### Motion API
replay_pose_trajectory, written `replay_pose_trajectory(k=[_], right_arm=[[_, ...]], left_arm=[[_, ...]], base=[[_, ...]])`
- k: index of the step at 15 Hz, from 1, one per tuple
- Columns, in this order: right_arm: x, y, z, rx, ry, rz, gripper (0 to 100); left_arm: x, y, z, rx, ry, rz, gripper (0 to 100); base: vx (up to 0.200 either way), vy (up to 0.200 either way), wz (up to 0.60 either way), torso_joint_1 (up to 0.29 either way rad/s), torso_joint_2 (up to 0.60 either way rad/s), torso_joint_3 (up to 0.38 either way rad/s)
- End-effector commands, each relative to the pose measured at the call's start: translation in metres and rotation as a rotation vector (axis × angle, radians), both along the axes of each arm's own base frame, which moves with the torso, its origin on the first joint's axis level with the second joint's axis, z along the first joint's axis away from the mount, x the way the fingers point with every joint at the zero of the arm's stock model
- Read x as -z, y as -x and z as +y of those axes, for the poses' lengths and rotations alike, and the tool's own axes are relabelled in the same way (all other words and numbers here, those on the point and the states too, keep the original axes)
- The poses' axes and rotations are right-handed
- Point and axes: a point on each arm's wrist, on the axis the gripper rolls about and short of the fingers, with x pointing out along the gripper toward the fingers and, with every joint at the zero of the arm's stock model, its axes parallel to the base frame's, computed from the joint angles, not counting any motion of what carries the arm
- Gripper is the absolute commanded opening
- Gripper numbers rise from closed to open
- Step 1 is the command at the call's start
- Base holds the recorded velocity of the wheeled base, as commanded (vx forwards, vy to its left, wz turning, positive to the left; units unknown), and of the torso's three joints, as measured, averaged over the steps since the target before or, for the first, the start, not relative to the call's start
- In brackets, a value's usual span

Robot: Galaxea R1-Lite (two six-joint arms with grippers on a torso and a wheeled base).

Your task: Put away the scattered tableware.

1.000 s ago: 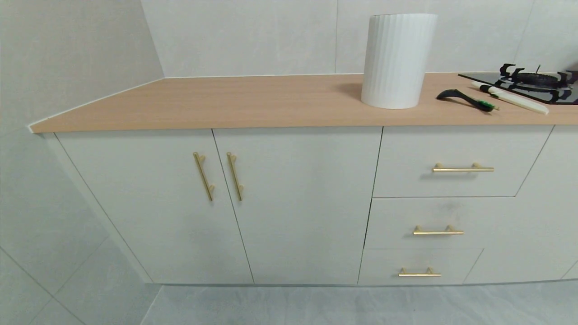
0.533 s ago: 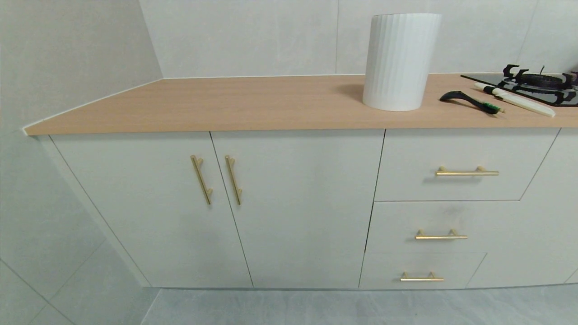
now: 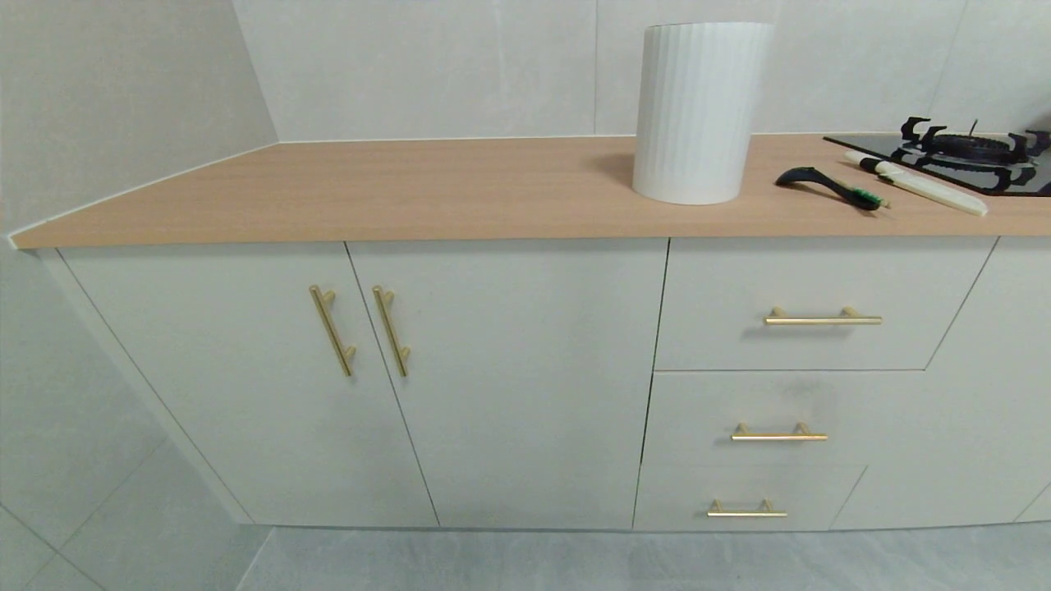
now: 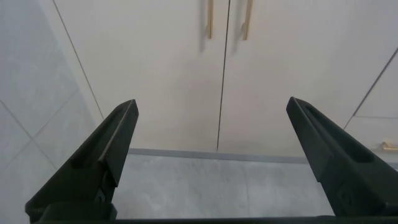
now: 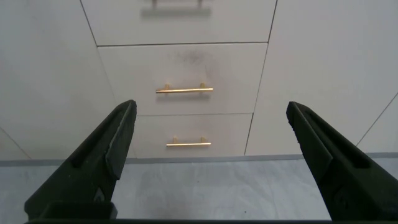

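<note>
Upper right on the wooden countertop (image 3: 410,189), a black-handled utensil (image 3: 829,187) and cream knife (image 3: 915,182) lie near the white ribbed canister (image 3: 694,115), while our left gripper (image 4: 210,104) and right gripper (image 5: 210,107) gape empty.

A white ribbed canister (image 3: 694,115) stands on the wooden counter (image 3: 369,189) near a black utensil (image 3: 821,185).

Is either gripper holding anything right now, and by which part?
Nothing is held: the left gripper and the right gripper are both open and empty.
</note>
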Motion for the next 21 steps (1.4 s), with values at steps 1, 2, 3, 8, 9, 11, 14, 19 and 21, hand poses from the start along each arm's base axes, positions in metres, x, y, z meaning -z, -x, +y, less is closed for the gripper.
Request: replay_pose_trajectory(k=[1, 2, 3, 8, 9, 11, 14, 19, 21], right_arm=[[0.0, 0.0, 0.0, -0.001, -0.001, 0.002, 100], [0.0, 0.0, 0.0, -0.001, -0.001, 0.002, 100], [0.0, 0.0, 0.0, -0.001, -0.001, 0.002, 100], [0.0, 0.0, 0.0, -0.002, 0.004, 0.0, 100], [-0.001, -0.002, 0.0, -0.002, 0.004, 0.022, 100], [-0.003, -0.005, 0.0, -0.002, 0.005, 0.059, 100], [-0.074, -0.032, 0.001, -0.029, -0.017, 0.172, 100], [-0.112, -0.168, 0.004, -0.059, -0.005, 0.505, 100], [-0.097, -0.215, 0.005, -0.055, -0.005, 0.629, 100]], left_arm=[[0.0, 0.0, 0.0, -0.001, 0.001, 0.0, 100], [0.0, 0.0, 0.0, -0.001, 0.001, 0.0, 100], [0.0, 0.0, 0.0, -0.003, 0.001, 0.0, 100], [0.0, 0.0, 0.0, -0.003, 0.001, 0.0, 100], [0.0, 0.0, 0.0, -0.003, 0.001, 0.0, 100], [0.0, 0.0, 0.0, -0.003, 0.001, 0.0, 100], [0.0, 0.0, 0.0, -0.003, 0.001, 0.0, 100], [0.0, 0.0, 0.0, -0.003, 0.001, 0.0, 100], [0.0, 0.0, 0.0, -0.003, 0.001, -0.003, 100]], base=[[0.0, 0.0, 0.0, 0.0, 0.0, 0.0], [0.0, 0.0, 0.0, 0.0, 0.0, 0.0], [0.0, 0.0, 0.0, 0.0, 0.0, 0.0], [0.0, 0.0, 0.0, 0.0, 0.0, 0.0], [0.0, 0.0, 0.0, 0.0, 0.0, 0.0], [0.0, 0.0, 0.0, 0.0, 0.0, 0.0], [0.0, 0.0, 0.0, 0.0, 0.0, 0.0], [0.0, 0.0, 0.0, 0.0, 0.0, 0.0], [0.0, 0.0, 0.0, 0.0, 0.0, 0.0]])
